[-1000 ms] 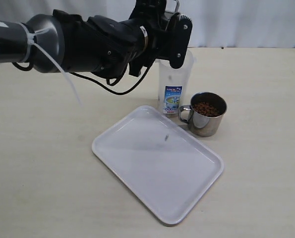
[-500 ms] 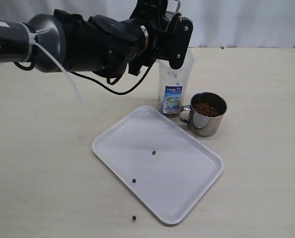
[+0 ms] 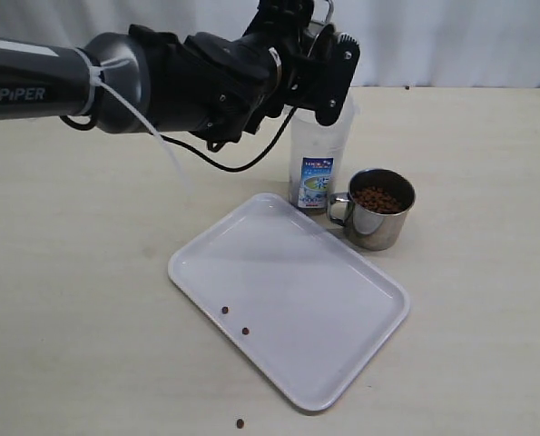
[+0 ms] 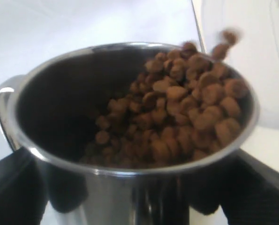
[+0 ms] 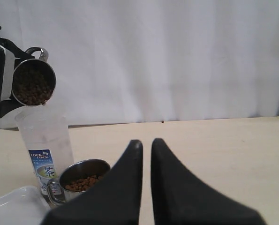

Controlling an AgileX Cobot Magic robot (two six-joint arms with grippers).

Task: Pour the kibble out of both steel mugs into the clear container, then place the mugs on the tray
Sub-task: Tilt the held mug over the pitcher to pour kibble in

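Up close, the left wrist view shows the left gripper (image 4: 130, 208) with its jaws clamped across the body of the held mug (image 4: 106, 197), one dark finger (image 4: 12, 187) on each side. The kibble (image 4: 177, 122) is heaped against one side of the rim, and a blurred pellet is just past the lip.

In the exterior view, that mug hangs tilted above the mouth of the clear container (image 3: 320, 150). The container stands just beyond the far corner of the tray (image 3: 342, 354). The second mug (image 3: 377, 227), full of pellets, sits just beside the tray's far right edge, its handle turned toward the container. Two stray pellets (image 3: 224, 310) lie on the tray near its left edge, and a third lies on the table (image 3: 487, 318) past the near rim. Bare tabletop stretches wide to the left of the tray and to the right of the second mug.

In the right wrist view, the right gripper (image 5: 147, 149) hangs well apart from everything, its jaws drawn almost together with only a thin slit between them and nothing in it. Open table lies between it and the second mug.
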